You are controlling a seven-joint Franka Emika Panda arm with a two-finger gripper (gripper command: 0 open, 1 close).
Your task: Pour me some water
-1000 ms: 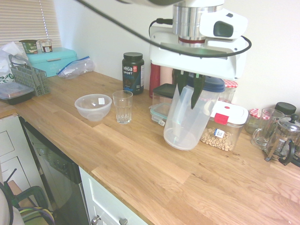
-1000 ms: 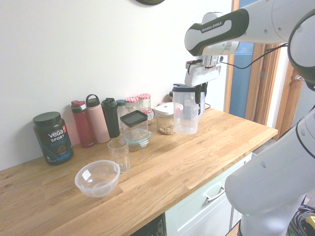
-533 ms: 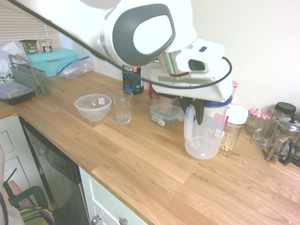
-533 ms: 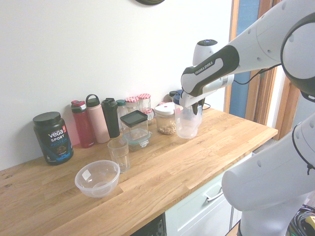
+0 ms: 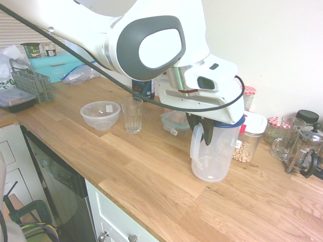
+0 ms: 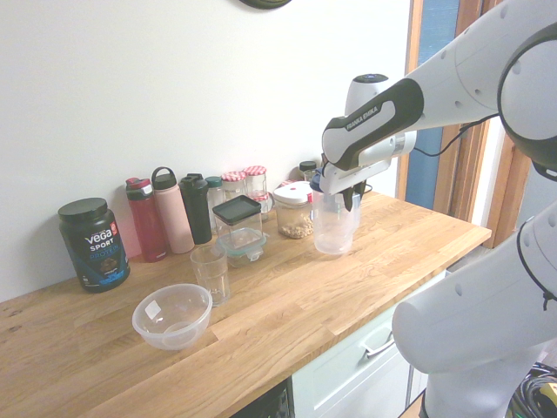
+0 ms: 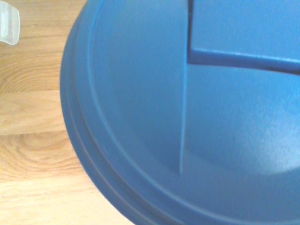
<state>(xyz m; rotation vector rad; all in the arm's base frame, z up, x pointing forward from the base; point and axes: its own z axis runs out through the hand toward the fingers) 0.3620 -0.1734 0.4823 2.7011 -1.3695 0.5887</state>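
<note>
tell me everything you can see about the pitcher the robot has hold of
The pitcher is tall, of cloudy, see-through material that looks like plastic, with a round blue lid and a loop handle down one side. The gripper is closed on the handle. It looks close to upright, near the container of nuts or beans. Whether it touches the wooden counter or holds water, I can't tell.

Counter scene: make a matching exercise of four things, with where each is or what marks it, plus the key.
1. Clear drinking glass
2. Translucent plastic bowl
3. Blue-lidded plastic pitcher
4. Pink bottle

A. held by the gripper at its handle
B. beside the red bottle
C. bears a white label
D. upright, between bowl and pitcher

1-D, 2-C, 3-A, 4-B
</note>
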